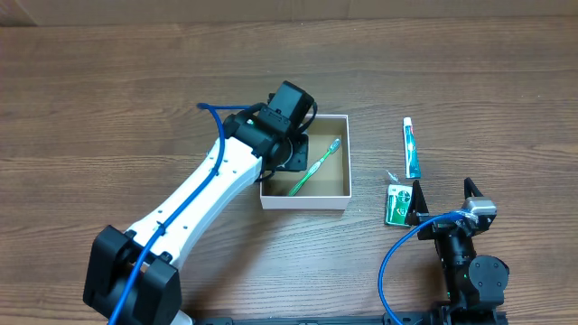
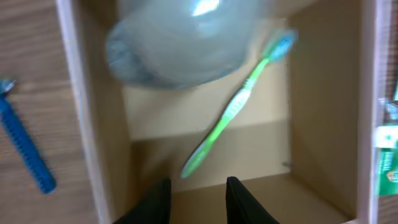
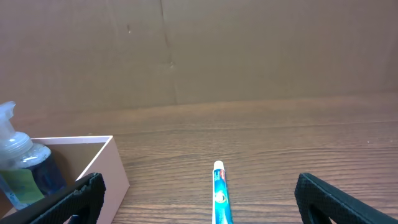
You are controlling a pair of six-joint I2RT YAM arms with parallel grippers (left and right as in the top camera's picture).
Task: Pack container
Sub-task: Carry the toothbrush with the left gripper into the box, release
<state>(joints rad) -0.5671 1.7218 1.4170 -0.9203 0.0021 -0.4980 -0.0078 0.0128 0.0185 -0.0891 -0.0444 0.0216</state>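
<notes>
Container (image 1: pixel 302 201) sits mid-table, open side up. It is square, so no long axis, with sides skewed slightly off the table's (image 1: pixel 108 108) grain. Inside, a green toothbrush (image 1: pixel 316 167) lies diagonally and a clear bottle (image 3: pixel 15 163) stands upright. Left arm (image 1: pixel 217 176) reaches over the left rim; left jaws apart, gripping nothing. Toothpaste tube (image 1: pixel 411 147) and green packet (image 1: pixel 396 204) lie just right of the box. Right jaws spread wide, empty, beside the packet. Wood-grain top, cardboard backdrop (image 3: pixel 249 50).

left gripper (image 2: pixel 198 193) and a blurred, probably clear bottle (image 2: pixel 180 43) crowd the container's (image 1: pixel 304 200) left half; beyond the toothbrush (image 1: pixel 315 168), bare floor.
</notes>
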